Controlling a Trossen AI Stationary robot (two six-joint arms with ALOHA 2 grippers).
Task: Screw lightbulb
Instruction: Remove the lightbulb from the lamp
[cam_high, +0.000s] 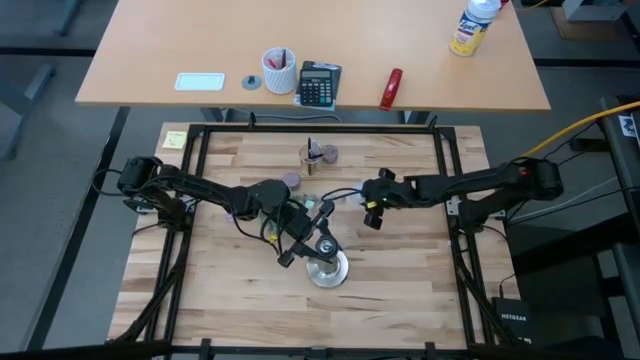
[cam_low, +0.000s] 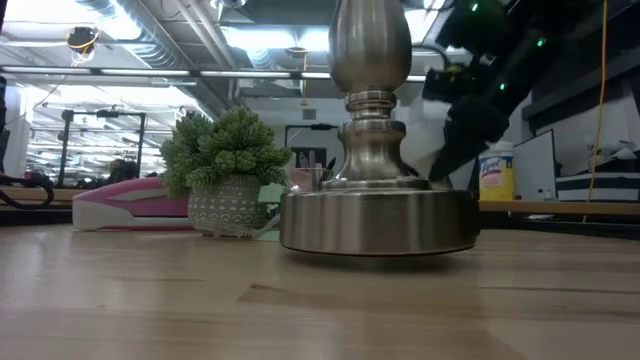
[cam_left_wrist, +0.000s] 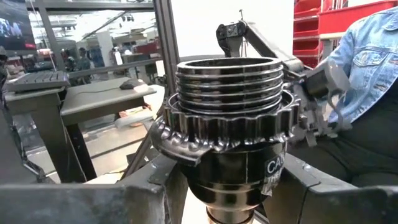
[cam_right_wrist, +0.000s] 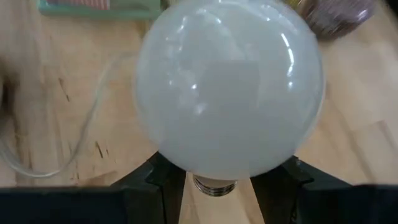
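**Socket top open; clutter behind the grippers**

The left gripper (cam_high: 312, 232) is clamped round the stand's (cam_high: 327, 268) black socket (cam_left_wrist: 227, 109), so its fingers block the socket's sides; the threaded mouth above them is unobstructed. The right gripper (cam_high: 372, 213), holding the bulb (cam_right_wrist: 229, 87), hangs just beside the stand, with bare tabletop (cam_high: 400, 280) beneath it and beyond. A loose cable (cam_high: 340, 196) lies between the two grippers. Farther back, small pots (cam_high: 318, 155) crowd the table's far edge.

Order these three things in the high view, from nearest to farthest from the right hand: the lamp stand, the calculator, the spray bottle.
From the right hand, which holds the lightbulb:
1. Lamp stand, below-left of it, near the table's front.
2. Calculator, on the desk behind.
3. Spray bottle, at the desk's far right corner.
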